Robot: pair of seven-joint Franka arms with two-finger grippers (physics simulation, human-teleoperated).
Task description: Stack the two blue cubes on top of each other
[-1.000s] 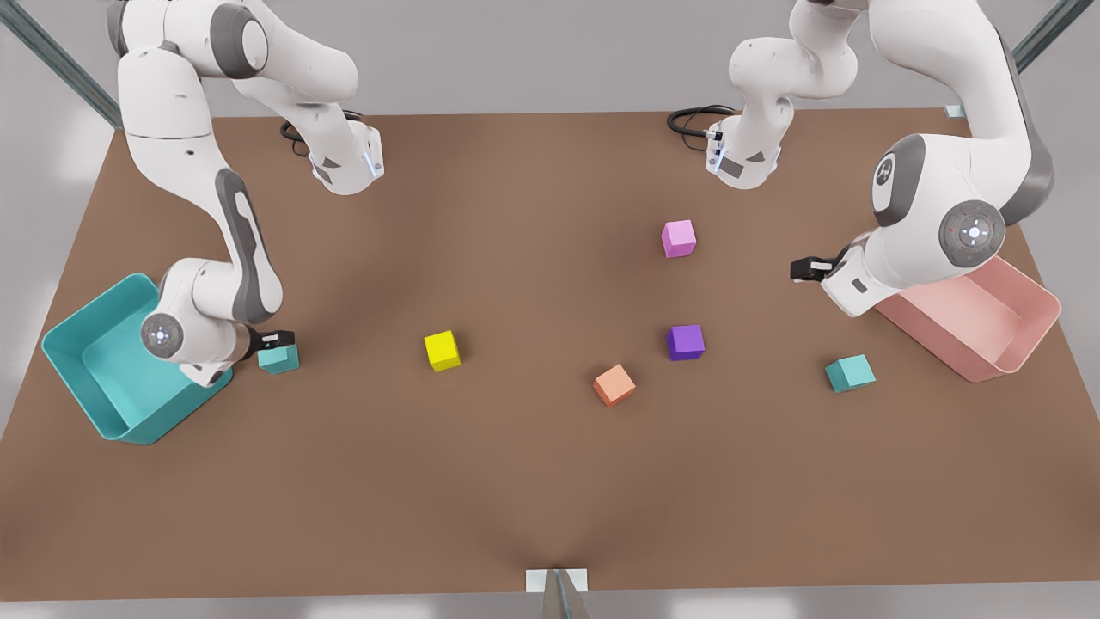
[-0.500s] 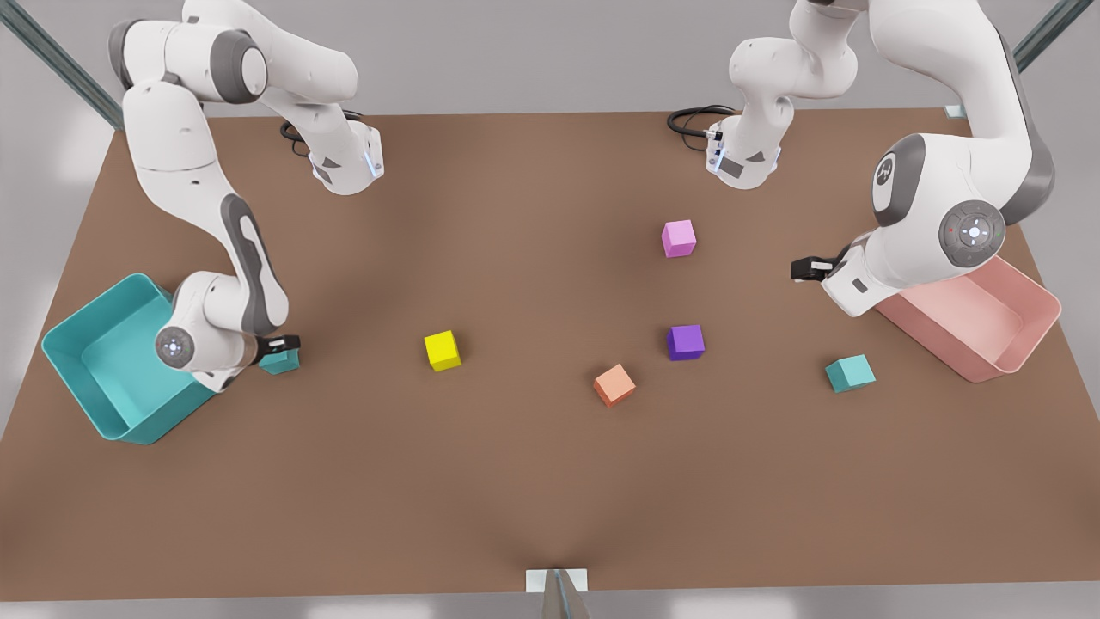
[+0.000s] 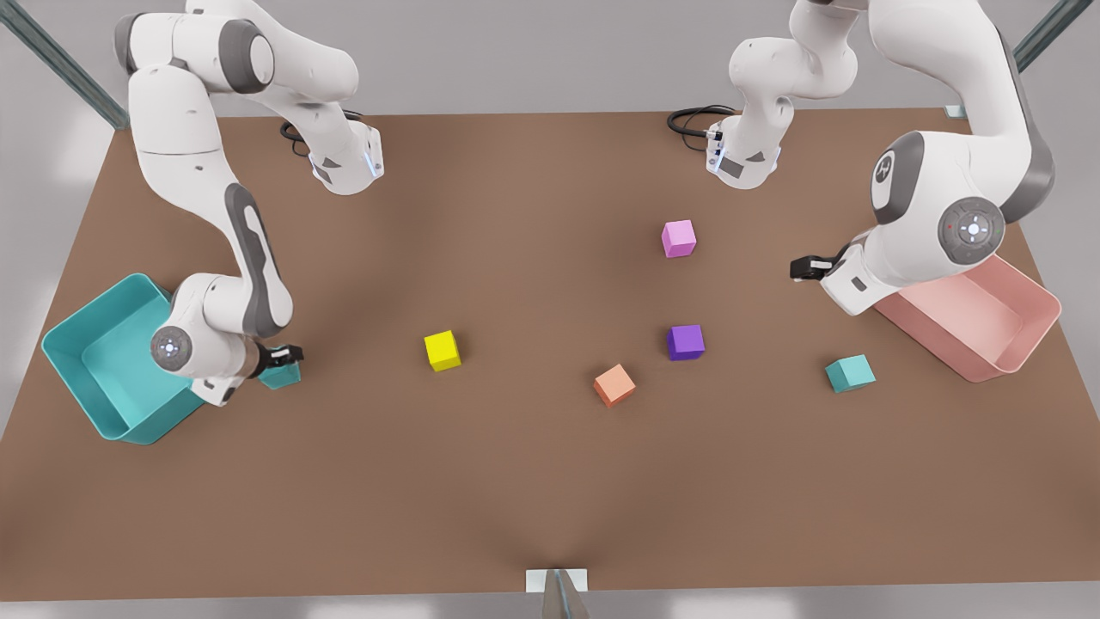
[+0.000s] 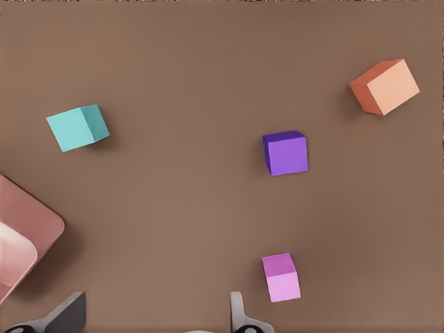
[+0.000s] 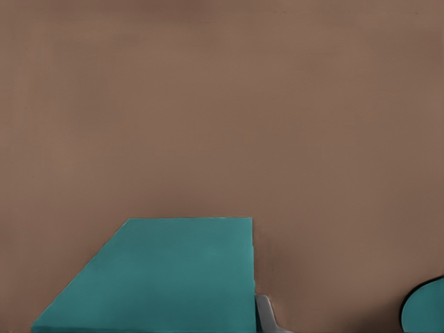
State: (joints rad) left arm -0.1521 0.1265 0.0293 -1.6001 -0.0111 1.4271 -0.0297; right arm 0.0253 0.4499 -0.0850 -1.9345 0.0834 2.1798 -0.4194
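From the front view, the brown table (image 3: 550, 481) carries six small cubes and two open bins. The right gripper (image 3: 280, 359) is low at the front view's left, right over the first teal cube (image 3: 284, 376). That cube sits on the table at 3 o'clock of the large teal open bin (image 3: 86, 361), just beside it. Whether the gripper has closed on the cube I cannot tell.

The second teal cube (image 3: 850, 373) lies well apart from the first, across the table. It is at about 5 o'clock of the left gripper (image 3: 803, 268) and clear of it, near the pink open bin (image 3: 1023, 335) at its 2 o'clock. The left arm waits above the table by that bin. Between the two teal cubes lie a yellow cube (image 3: 442, 351), an orange cube (image 3: 614, 384) and a purple cube (image 3: 686, 342), with a light pink cube (image 3: 679, 238) at 12 o'clock of the purple one.

In the left wrist view, the left gripper (image 4: 152, 326) has its fingers (image 4: 66, 316) spread wide with bare table between them. The second teal cube (image 4: 78, 127) rests apart from it, near a corner of the pink bin (image 4: 24, 236). The purple cube (image 4: 286, 153), orange cube (image 4: 385, 86) and light pink cube (image 4: 282, 277) are scattered nearby.

In the right wrist view, the first teal cube (image 5: 159, 274) looms close under the camera, flat on the table (image 5: 222, 104).
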